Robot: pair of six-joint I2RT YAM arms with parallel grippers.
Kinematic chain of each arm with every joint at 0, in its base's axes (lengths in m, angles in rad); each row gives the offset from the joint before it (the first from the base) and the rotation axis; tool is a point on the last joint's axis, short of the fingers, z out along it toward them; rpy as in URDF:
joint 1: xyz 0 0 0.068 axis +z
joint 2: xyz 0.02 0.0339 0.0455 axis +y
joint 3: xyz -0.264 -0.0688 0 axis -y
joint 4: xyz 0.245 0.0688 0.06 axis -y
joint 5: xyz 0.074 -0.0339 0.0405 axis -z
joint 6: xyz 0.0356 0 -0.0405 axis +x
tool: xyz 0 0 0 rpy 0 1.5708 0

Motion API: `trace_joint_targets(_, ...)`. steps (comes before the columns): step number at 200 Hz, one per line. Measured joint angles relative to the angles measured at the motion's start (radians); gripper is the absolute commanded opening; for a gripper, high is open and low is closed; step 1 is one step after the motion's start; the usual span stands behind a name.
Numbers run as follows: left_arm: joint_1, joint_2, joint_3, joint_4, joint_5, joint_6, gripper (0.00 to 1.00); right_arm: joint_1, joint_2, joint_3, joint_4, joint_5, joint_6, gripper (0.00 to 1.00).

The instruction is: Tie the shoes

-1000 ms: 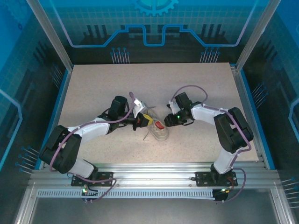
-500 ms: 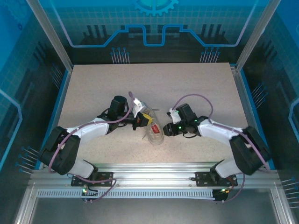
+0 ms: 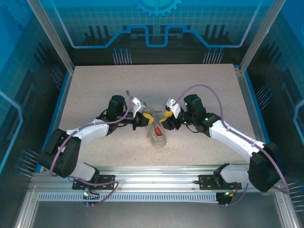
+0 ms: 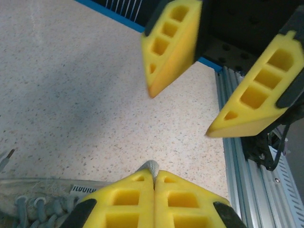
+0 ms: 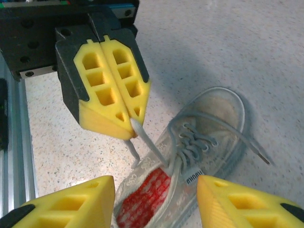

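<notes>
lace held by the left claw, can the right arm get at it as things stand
Probably yes. The right claw is open and faces the left claw, which is shut on the lace. The stretch running down to the shoe hangs bare, with nothing between.

Small whitish-grey sneaker (image 5: 216,126) with a red patch (image 5: 142,199) inside, upright on its sole. Sits midway between the left and right edges of the desk (image 5: 237,47), nearer the near edge, heel toward it. Thin laces (image 5: 194,142) untied: one strand pinched between the pressed-together left fingers (image 5: 114,90), another trailing loose past the toe.
</notes>
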Motion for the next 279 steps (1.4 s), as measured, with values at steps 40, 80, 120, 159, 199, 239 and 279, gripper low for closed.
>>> trace_joint_targets(40,0.002,0.0,-0.005,0.007,0.042,0.05,0.0,0.0,0.084,0.069,-0.008,-0.08,-0.142,0.48)
trace_joint_targets(80,0.007,0.001,-0.004,-0.017,0.061,0.103,0.0,0.0,0.139,0.122,-0.049,-0.134,-0.261,0.46)
trace_joint_targets(120,0.007,0.002,0.009,-0.071,0.074,0.146,0.0,0.0,0.183,0.169,-0.117,-0.152,-0.364,0.44)
trace_joint_targets(159,0.01,0.003,0.022,-0.104,0.076,0.163,0.0,0.0,0.22,0.211,-0.182,-0.154,-0.444,0.43)
trace_joint_targets(199,0.018,0.01,0.031,-0.121,0.086,0.163,0.0,0.005,0.23,0.212,-0.208,-0.154,-0.488,0.42)
trace_joint_targets(239,0.019,0.022,0.048,-0.141,0.095,0.169,0.0,0.027,0.254,0.227,-0.21,-0.153,-0.492,0.35)
trace_joint_targets(279,0.031,0.033,0.061,-0.155,0.099,0.181,0.0,0.038,0.27,0.243,-0.223,-0.145,-0.499,0.0)
